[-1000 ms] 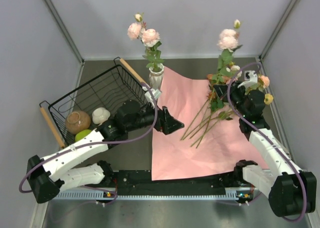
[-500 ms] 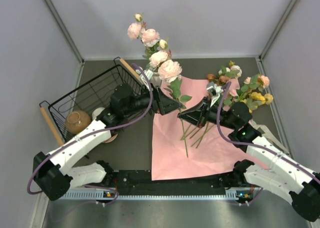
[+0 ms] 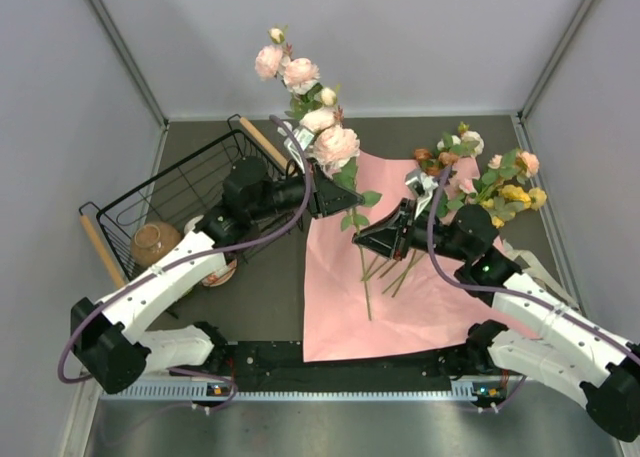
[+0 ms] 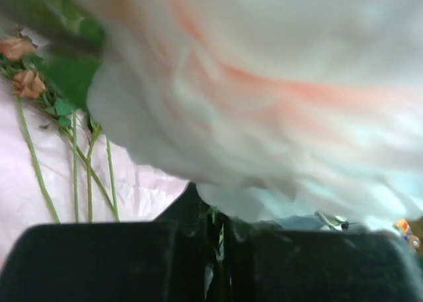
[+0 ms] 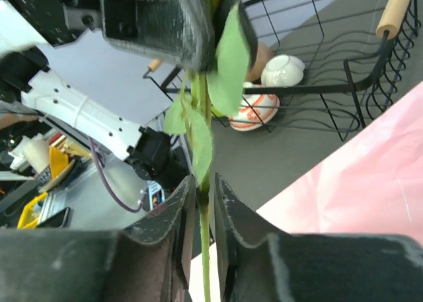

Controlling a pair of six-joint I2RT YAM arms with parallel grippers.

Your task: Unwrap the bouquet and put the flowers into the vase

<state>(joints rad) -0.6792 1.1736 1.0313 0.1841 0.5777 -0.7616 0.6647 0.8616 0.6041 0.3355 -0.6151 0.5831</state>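
the pink paper lies flat at the table's centre, with the wire basket at 9 o'clock. the loose flowers lie at 2 o'clock on the paper's far corner. the held flower stands near upright at centre. the left gripper pinches its stem among the leaves and the right gripper pinches it just below. the vase, toward 12 o'clock, is hidden behind bloom and left claw. this looks like a handover. the right claw should let go first and back off toward 4 o'clock. the left should then lift the stem tip clear of the paper, keep it plumb, and lower it straight into the neck.
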